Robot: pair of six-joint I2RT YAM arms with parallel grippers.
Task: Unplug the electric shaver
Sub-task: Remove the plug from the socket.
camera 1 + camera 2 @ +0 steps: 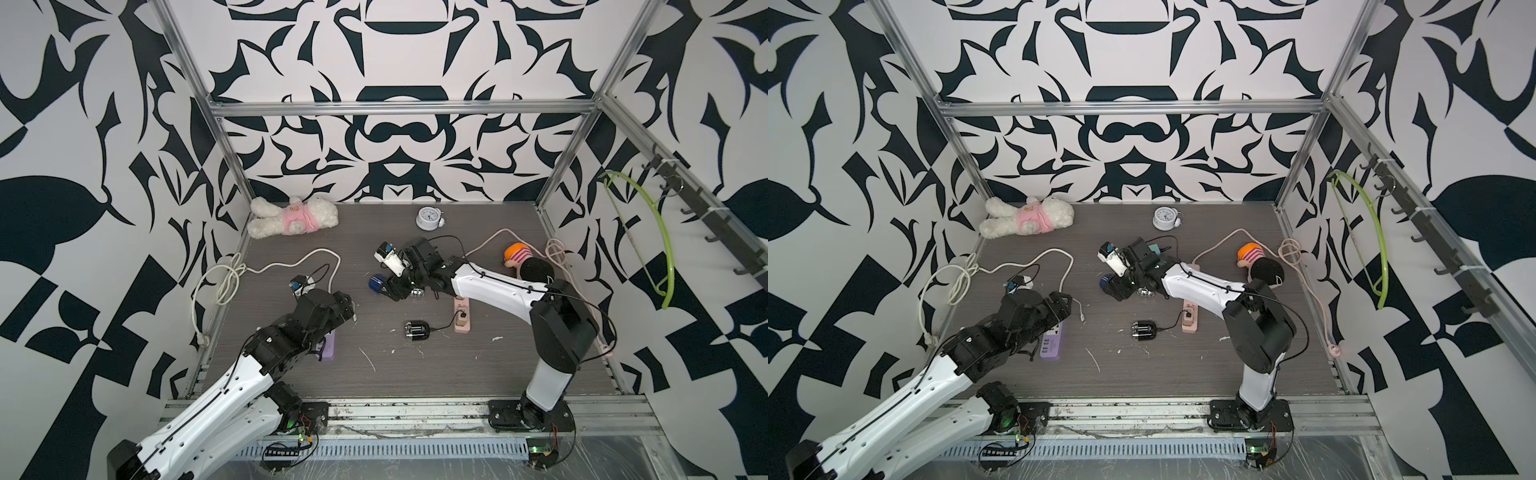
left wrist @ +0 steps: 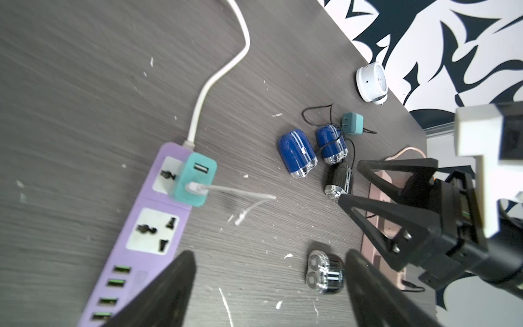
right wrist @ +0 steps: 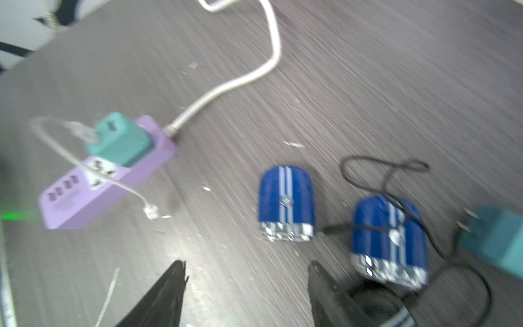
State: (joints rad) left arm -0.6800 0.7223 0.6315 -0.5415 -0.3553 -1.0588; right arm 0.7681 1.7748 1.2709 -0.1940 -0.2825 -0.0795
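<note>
Right gripper (image 3: 246,266) and left gripper (image 2: 270,253) stood open, empty. Black shaver (image 1: 417,331) plug (image 1: 460,318) in pink strip (image 1: 464,327) lay right of right gripper, nearer that arm.

1. Teddy bear (image 1: 293,218): back-L corner of table (image 1: 415,374), by rear wall.
2. Alarm clock (image 1: 428,218): back centre, R of bear, well apart.
3. Doll (image 1: 525,262): back-R, near R edge.
4. L power strip (image 1: 1052,347): front-L. USB charger (image 2: 195,178) plugged in its rearmost socket. Short cable (image 2: 240,195) from the charger ends on the table just R of the strip.
5. L strip's cord (image 1: 291,262): runs back, then L to a coil at the L edge.
6. R power strip (image 1: 465,307): R of centre, lying front-to-back.
7. Corded shaver (image 1: 417,331): just L of R strip's front end. Its lead (image 1: 442,326) runs to plug (image 1: 460,318) in that strip.
8. Cluster of 3 more shavers (image 2: 331,147): mid-table, behind no. 7. Loose charger (image 2: 352,124) just behind them.
9. Hanger (image 1: 660,249): on R wall's hook rail (image 1: 706,216).
</note>
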